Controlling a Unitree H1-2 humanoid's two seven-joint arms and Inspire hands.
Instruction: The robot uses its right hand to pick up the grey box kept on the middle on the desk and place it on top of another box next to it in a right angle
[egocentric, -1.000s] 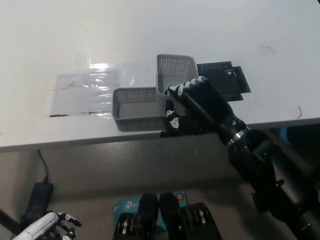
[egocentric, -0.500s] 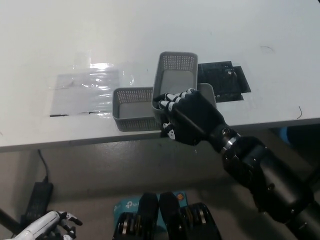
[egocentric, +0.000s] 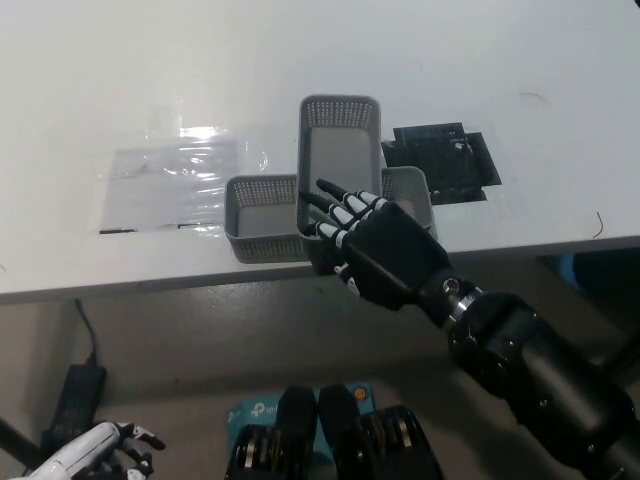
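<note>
Shifted left, grey box (egocentric: 338, 150) half-hidden by right hand (egocentric: 378, 245), grip unclear.

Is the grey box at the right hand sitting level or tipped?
Tipped. The grey box shows its empty inside sloping toward the camera, its near end beside the open right hand, over the other boxes.

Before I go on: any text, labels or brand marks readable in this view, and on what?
"tp-link" logo: on the teal box on the floor below the desk edge, small and partly hidden, so only just readable.
Black flat item on the desk beside the grey baskets: pale specks, too blurred to read.
Grey baskets, both hands: no text visible.
</note>
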